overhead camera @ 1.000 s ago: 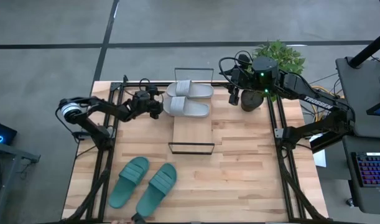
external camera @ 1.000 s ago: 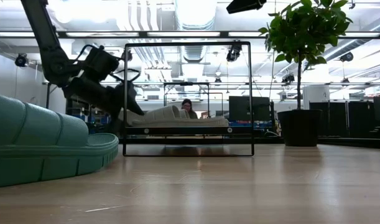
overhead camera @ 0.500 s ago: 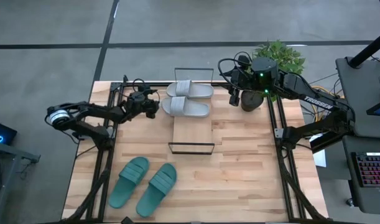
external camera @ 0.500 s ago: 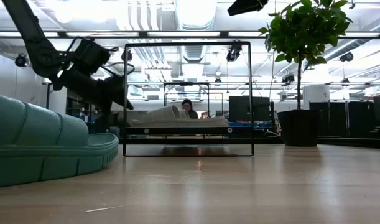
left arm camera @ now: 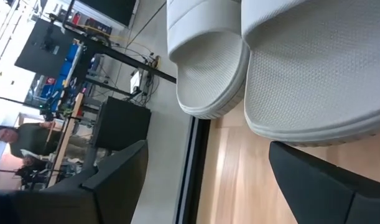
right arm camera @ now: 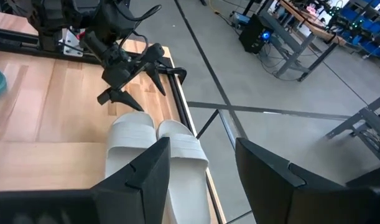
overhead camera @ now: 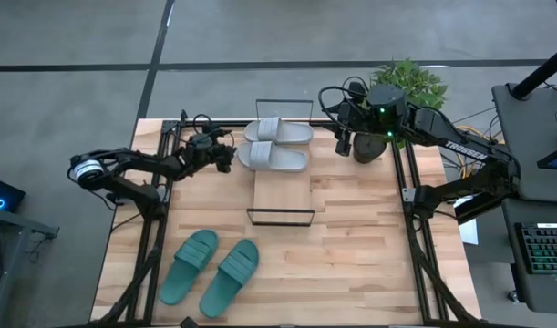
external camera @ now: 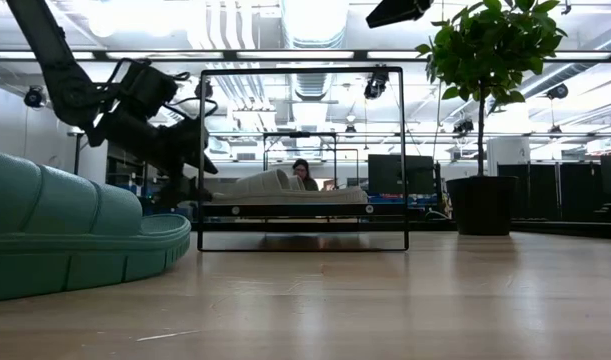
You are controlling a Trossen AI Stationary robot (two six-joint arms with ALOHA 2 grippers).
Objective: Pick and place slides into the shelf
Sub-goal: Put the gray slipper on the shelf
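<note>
Two pale grey slides (overhead camera: 276, 144) lie side by side across the far end of the shelf (overhead camera: 283, 193), soles down on its light plank, their ends sticking out past its left side. My left gripper (overhead camera: 228, 158) is open and hovers just left of those ends; the left wrist view shows both slide ends (left arm camera: 283, 62) ahead of the spread fingers, untouched. The teal slides (overhead camera: 210, 271) rest soles down on the tabletop near its near left corner. Open as well, my right gripper (overhead camera: 343, 143) waits above the table's far right, beside the plant pot.
A potted plant (overhead camera: 374, 146) stands at the far right corner of the table. Black frame rails run along the left (overhead camera: 155, 228) and right (overhead camera: 415, 237) table edges. The shelf's wire end frame (external camera: 305, 69) stands upright. A person (external camera: 302, 172) sits in the room beyond.
My left gripper has drawn back from the ends of the grey slides toward the table's left edge and risen a little, the arm folding back with it. The grey slides stay where they were on the shelf.
</note>
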